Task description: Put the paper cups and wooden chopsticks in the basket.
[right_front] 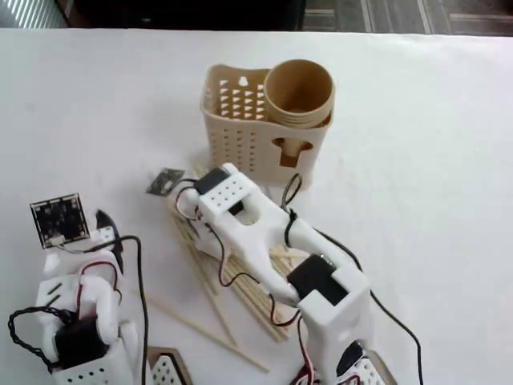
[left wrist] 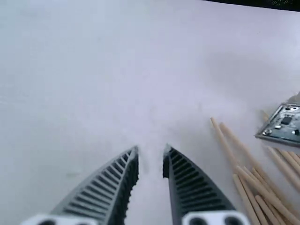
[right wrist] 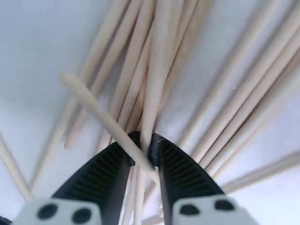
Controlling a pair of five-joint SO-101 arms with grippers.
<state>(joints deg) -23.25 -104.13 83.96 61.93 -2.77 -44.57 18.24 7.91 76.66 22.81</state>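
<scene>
On the white surface (right_front: 433,160), the basket (right_front: 240,136) already holds the stacked paper cups (right_front: 299,92), so that half looks done. The wooden chopsticks (right_front: 255,305) lie heaped just before the basket, none inside. The right hand (right wrist: 144,140) is clamped on one there. The left hand (left wrist: 151,152), farther from the basket, is slightly apart and empty.

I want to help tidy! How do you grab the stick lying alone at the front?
Pinch the lone chopstick near its end away from the pile, straight from above, across its width: it lies flat on the table, room either side.
</scene>
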